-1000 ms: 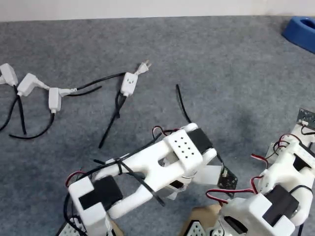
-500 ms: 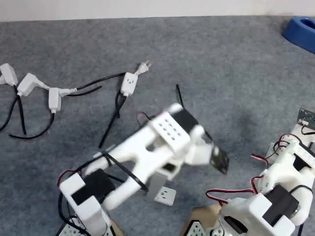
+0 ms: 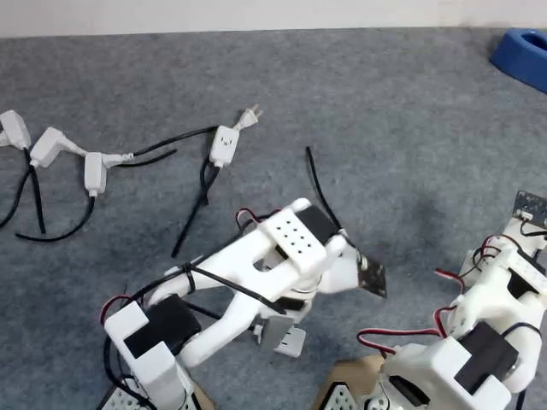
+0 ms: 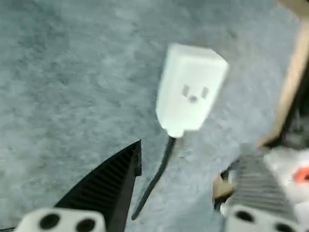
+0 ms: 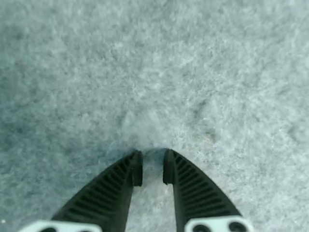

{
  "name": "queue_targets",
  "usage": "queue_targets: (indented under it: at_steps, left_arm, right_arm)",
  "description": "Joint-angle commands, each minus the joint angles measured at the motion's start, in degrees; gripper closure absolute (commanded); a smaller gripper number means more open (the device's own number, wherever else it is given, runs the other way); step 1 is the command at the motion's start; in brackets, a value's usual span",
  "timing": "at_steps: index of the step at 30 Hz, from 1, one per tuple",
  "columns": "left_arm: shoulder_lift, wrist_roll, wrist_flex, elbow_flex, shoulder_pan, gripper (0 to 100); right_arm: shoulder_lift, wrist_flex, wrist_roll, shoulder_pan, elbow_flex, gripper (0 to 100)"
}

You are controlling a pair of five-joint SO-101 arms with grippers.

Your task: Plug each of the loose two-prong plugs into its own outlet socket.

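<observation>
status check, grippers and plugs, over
Left gripper open, empty, over white socket block. Right gripper part open, empty, over carpet. Loose two-prong plug unplugged, far side. Black cord lies between.

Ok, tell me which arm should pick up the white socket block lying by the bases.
Left. The left gripper is open, with the socket block just ahead of its fingers. The right gripper points at bare carpet.
</observation>
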Motion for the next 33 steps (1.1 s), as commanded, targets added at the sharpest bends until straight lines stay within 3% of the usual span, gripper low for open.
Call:
queue_targets:
  at_steps: [1, 7, 16, 23, 33]
  left_arm:
    - [-2.2, 4.6, -1.9, 0.7, 2.6, 99]
    - [-2.8, 18.6, -3.3, 3.5, 9.9, 87]
    - [-2.8, 18.8, -3.8, 2.8, 7.3, 86]
    - [-2.2, 14.1, -6.9, 1.2, 1.5, 85]
    - [-2.1, 14.0, -13.0, 5.8, 1.2, 85]
  right_arm:
    - [-2.8, 0.8, 0.3, -0.1, 0.3, 90.8]
    - [-8.1, 0.4, 0.0, 5.7, 4.2, 90.8]
    - [-20.2, -12.8, 0.4, 9.1, 23.3, 90.8]
    - [-24.6, -13.1, 0.5, 8.7, 27.1, 90.8]
    - [-24.8, -12.9, 0.5, 9.0, 26.9, 90.8]
